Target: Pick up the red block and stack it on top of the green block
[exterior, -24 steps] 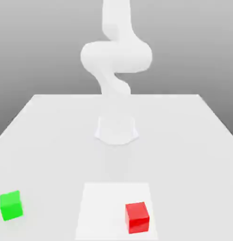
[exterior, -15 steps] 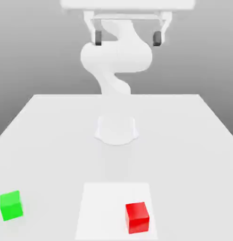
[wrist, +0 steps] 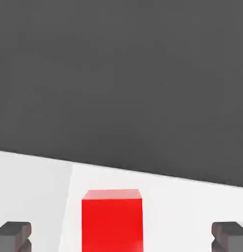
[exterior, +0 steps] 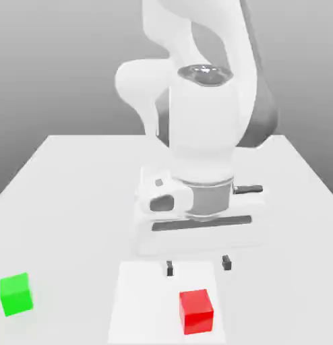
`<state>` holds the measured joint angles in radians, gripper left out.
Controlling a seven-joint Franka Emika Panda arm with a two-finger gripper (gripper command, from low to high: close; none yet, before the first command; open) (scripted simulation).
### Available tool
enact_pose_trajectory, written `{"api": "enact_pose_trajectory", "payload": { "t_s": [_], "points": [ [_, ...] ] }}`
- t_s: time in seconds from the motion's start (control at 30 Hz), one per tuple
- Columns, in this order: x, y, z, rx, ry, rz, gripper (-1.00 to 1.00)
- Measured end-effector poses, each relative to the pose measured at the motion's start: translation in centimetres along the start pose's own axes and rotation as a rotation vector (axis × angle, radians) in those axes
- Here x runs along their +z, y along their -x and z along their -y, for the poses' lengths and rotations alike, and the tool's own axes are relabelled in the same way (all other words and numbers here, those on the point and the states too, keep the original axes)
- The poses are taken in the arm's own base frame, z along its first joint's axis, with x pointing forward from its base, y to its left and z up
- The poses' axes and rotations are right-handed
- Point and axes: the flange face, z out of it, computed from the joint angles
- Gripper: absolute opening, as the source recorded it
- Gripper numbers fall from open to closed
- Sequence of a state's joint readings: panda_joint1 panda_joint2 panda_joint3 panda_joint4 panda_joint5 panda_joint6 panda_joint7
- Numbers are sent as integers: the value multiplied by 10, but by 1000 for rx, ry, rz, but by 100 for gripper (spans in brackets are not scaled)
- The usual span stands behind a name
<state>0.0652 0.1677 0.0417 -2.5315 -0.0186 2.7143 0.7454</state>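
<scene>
One red block (exterior: pixel 197 310), one green block (exterior: pixel 15 294) (well apart), hand (exterior: pixel 198 264) spread.

I see a red block (exterior: pixel 196 310), a bright green block (exterior: pixel 15 294), my white arm (exterior: pixel 196 128) with dark grey fingertips (exterior: pixel 226 263), pale grey table (exterior: pixel 75 202), brighter white square patch (exterior: pixel 142 303)

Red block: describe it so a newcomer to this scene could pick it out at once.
Start at the white table and find the paler square patch at its near edge, just in front of the open gripper. The red block sits on that patch, toward the exterior view's right. The only other cube, the green block, lies off the patch, far toward the exterior view's left.
</scene>
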Motion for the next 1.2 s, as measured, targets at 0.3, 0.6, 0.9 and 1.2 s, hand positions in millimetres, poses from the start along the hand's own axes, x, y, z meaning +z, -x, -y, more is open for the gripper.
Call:
{"api": "enact_pose_trajectory", "payload": {
  "t_s": [0.3,0.6,0.9,1.2],
  "points": [
    [63,3,-2,-2,9,12,-100],
    [6,-10,-14,63,11,11,-100],
    [-22,-125,-202,838,16,7,-100],
    [25,-150,-306,1199,14,5,100]
  ]
}}
